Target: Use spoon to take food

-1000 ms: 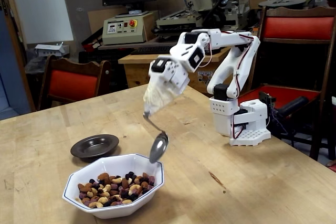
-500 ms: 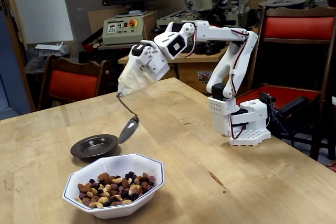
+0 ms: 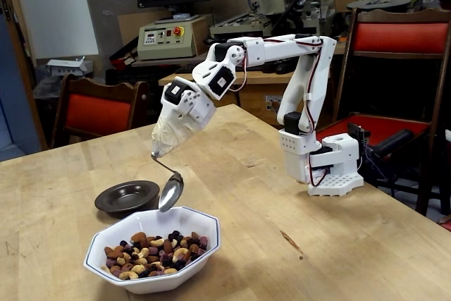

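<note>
Hidden: gripper [image 3: 161, 147] fully swathed in beige wrap, fingers not visible; cannot tell whether spread or pressed together
Spoon [image 3: 170, 189]: thin handle emerges from the wrap's lower tip, curves down to the shiny bowl; hangs in air above the far rim of the white bowl [image 3: 204, 243], apart from it
Spoon load: too small to make out
Food [image 3: 153, 253]: mixed nuts and dark bits heaped in the white bowl
Dark saucer [image 3: 127, 196]: on table [image 3: 338, 244] just behind the white bowl, just left of the spoon in this view
Change: half a second ago over the saucer, now nearer the white bowl; a second ago farther right, at the rim
</note>
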Controlling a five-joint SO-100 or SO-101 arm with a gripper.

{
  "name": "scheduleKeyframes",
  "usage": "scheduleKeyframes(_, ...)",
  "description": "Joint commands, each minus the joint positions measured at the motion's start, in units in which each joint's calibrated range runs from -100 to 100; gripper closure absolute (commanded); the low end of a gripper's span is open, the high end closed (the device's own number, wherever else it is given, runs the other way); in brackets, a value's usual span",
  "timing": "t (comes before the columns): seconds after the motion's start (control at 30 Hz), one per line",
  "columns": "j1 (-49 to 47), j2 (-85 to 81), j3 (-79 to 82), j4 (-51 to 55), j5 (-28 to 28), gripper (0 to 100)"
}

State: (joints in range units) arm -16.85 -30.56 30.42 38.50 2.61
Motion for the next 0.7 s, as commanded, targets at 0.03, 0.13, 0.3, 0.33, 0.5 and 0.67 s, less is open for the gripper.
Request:
scheduleKeyframes(0.03,0.18,2.62,-3.87,0.07,0.1,96)
scheduleKeyframes(0.13,0.11,6.72,-3.96,-0.09,-0.15,96)
scheduleKeyframes(0.3,-0.04,9.98,-4.58,-0.4,-0.29,96)
scheduleKeyframes(0.33,-0.48,10.49,-4.66,-0.48,-0.29,96)
scheduleKeyframes(0.5,-5.67,10.83,-4.22,-0.48,0.05,96)
scheduleKeyframes(0.67,-9.52,11.6,-3.78,0.15,-0.2,96)
